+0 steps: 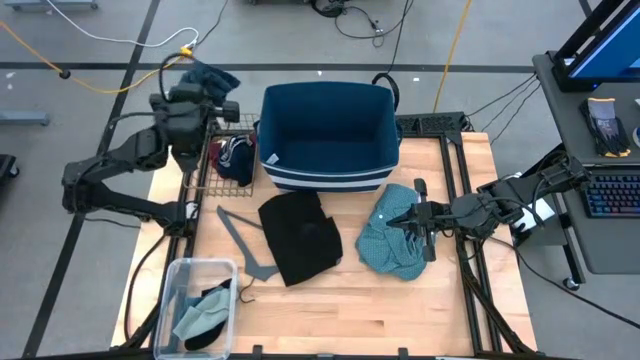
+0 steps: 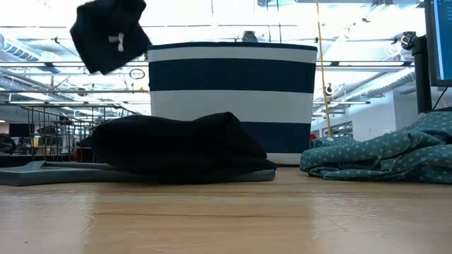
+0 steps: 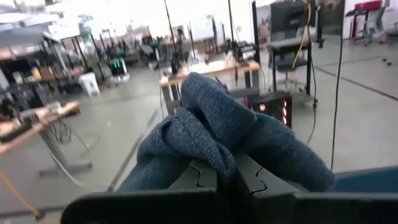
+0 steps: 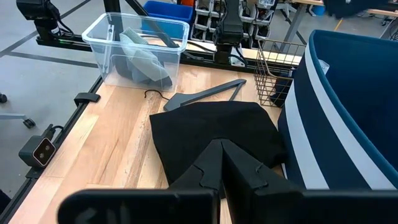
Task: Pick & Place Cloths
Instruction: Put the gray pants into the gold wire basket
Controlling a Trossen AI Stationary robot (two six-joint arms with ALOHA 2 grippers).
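Item: wooden table (image 1: pixel 330 310), overhead view, clock bearings taken from its centre. Navy basket with white stripes (image 1: pixel 328 135) at 12 o'clock, its interior empty. Black cloth (image 1: pixel 298 236) just left of centre, lying partly over the grey hanger (image 1: pixel 238 240), whose hook end points to 7 o'clock. Teal patterned cloth (image 1: pixel 395 240) at 3 o'clock, crumpled. Wire rack (image 1: pixel 225 150) at 10 o'clock, holding a maroon cloth with navy and white showing (image 1: pixel 232 155), too bunched to separate. Clear plastic bin (image 1: pixel 195 305) at 7 o'clock, containing a pale green cloth (image 1: pixel 203 315) over something dark, partly cut off by the frame edge. Left gripper (image 1: pixel 203 92), raised beyond the 10 o'clock corner, fingers clamped tight on a dark blue cloth (image 1: pixel 210 78); in the left wrist view that cloth (image 3: pixel 217 134) bulges over the fingertips and hides their tips; in the low view it hangs in the air as a dark mass with a white mark (image 2: pixel 109 32), above the table's left. Right gripper (image 1: pixel 392 220), at 3 o'clock over the teal patterned cloth, fingers pressed together; whether any fabric is pinched cannot be told, since its wrist view shows the tips against the black cloth only.
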